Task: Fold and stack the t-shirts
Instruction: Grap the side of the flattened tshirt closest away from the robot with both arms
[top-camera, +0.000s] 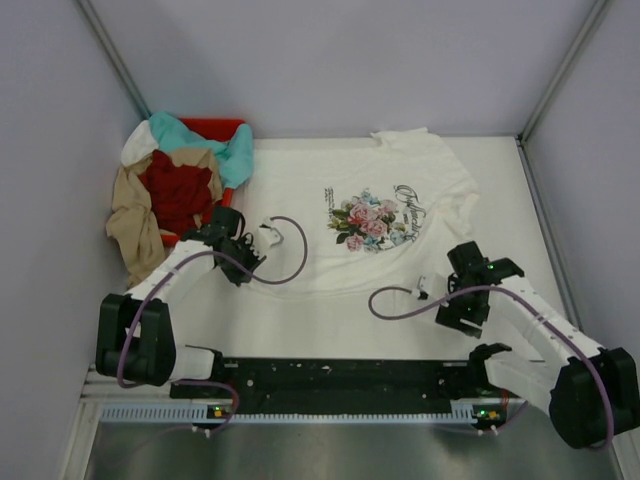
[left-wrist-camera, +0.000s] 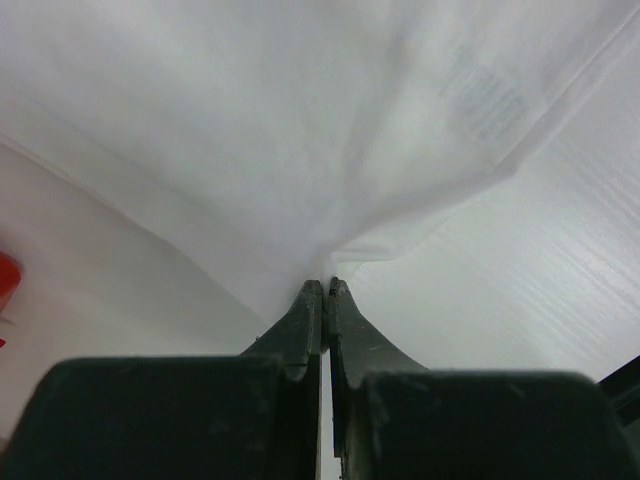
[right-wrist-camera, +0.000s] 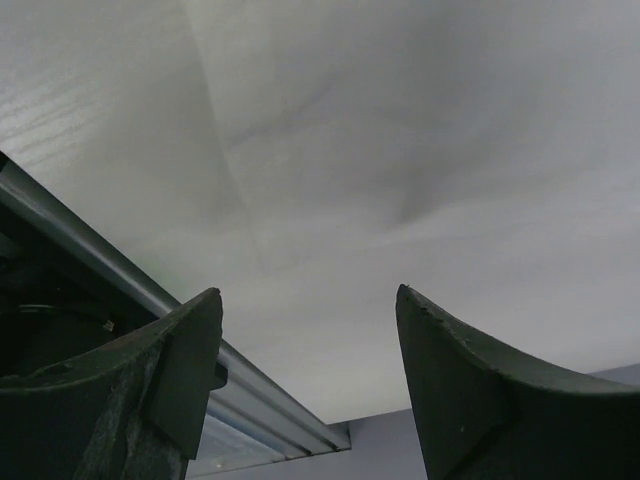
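Observation:
A white t-shirt (top-camera: 385, 200) with a pink-and-blue flower print and dark script lies spread flat on the table. My left gripper (top-camera: 262, 238) is at its left edge. In the left wrist view the left gripper (left-wrist-camera: 326, 286) is shut on a pinch of the white cloth (left-wrist-camera: 300, 130), which rises in folds from the tips. My right gripper (top-camera: 472, 262) is by the shirt's lower right part. In the right wrist view it (right-wrist-camera: 310, 300) is open and empty over a white surface. Teal (top-camera: 235, 150), dark red (top-camera: 180, 195), tan (top-camera: 135, 225) and cream (top-camera: 140, 145) tees are heaped at the far left.
The heap sits in and over a red plastic bin (top-camera: 215, 127) in the far left corner. Lilac walls with metal frame rails (right-wrist-camera: 200, 330) close the table on three sides. Purple cables loop from both wrists over the near table.

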